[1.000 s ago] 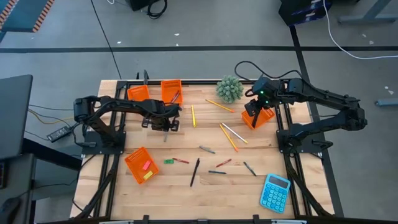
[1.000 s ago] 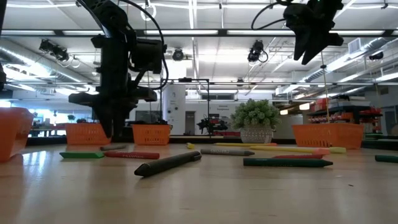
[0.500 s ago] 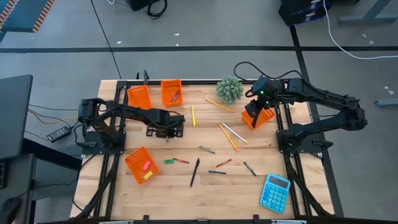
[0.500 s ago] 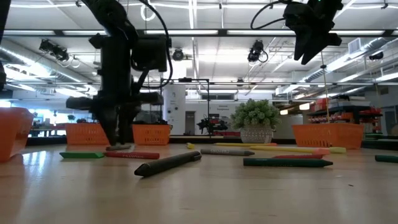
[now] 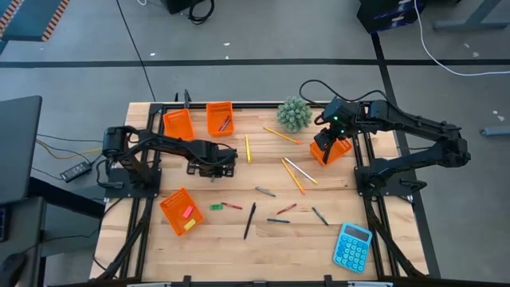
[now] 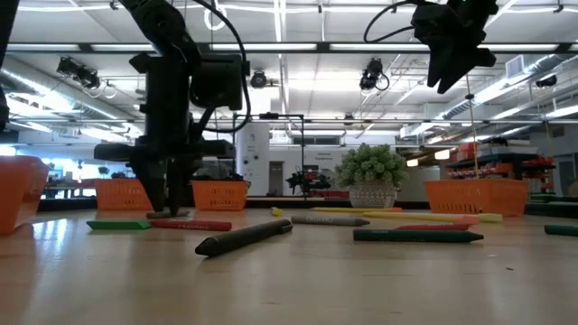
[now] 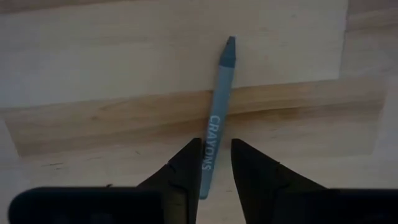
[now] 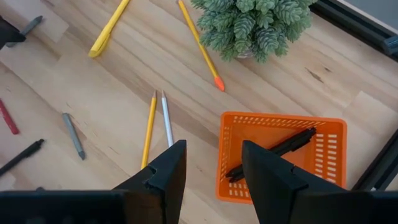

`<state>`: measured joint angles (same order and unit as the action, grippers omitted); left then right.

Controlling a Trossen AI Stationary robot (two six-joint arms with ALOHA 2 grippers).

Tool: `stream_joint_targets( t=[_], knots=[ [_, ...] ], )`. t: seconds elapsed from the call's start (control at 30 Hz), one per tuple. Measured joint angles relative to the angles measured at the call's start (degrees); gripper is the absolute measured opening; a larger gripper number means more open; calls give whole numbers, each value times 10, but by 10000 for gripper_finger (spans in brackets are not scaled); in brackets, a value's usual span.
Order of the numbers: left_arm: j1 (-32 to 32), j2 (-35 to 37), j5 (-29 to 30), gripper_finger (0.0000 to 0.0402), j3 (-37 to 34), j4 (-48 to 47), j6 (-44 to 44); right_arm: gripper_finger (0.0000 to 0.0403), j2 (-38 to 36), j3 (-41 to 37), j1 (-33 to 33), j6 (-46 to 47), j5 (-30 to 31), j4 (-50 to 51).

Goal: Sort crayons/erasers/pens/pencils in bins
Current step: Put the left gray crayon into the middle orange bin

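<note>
Straddling the short grey-blue wax crayon [image 7: 216, 118] mid-bench, the left gripper [image 7: 216, 163] has its fingers apart around it, so next, I'd judge, comes closing and lifting, while the right gripper [image 8: 210, 163] hangs open above the far-right orange mesh plastic bin [image 8: 278, 155].

Your left gripper [image 7: 210, 163] is pointing down at the table, fingers narrowly apart; your right gripper [image 8: 211, 163] is hovering open.

An orange bin [image 8: 281, 155] holding a black pen [image 8: 272, 153] sits on the desk [image 8: 93, 99] just below a potted plant [image 8: 252, 23]. Beside the bin lie a yellow pencil [image 8: 148, 129] and a white pencil [image 8: 166, 119]; the right end effector [image 8: 210, 163] hangs spread above.
</note>
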<state>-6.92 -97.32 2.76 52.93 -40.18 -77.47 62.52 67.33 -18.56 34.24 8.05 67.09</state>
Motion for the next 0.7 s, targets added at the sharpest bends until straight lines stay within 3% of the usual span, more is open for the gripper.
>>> stream_joint_targets(
  t=[0.4, 0.7],
  knots=[
    [0, -20, 2, 47, 3, -8, 41, 161, 0, 0, 0, 2, 0, 0],
    [0, -26, 12, 65, 2, -7, 47, 161, 0, 0, 0, 2, 0, 0]
  ],
)
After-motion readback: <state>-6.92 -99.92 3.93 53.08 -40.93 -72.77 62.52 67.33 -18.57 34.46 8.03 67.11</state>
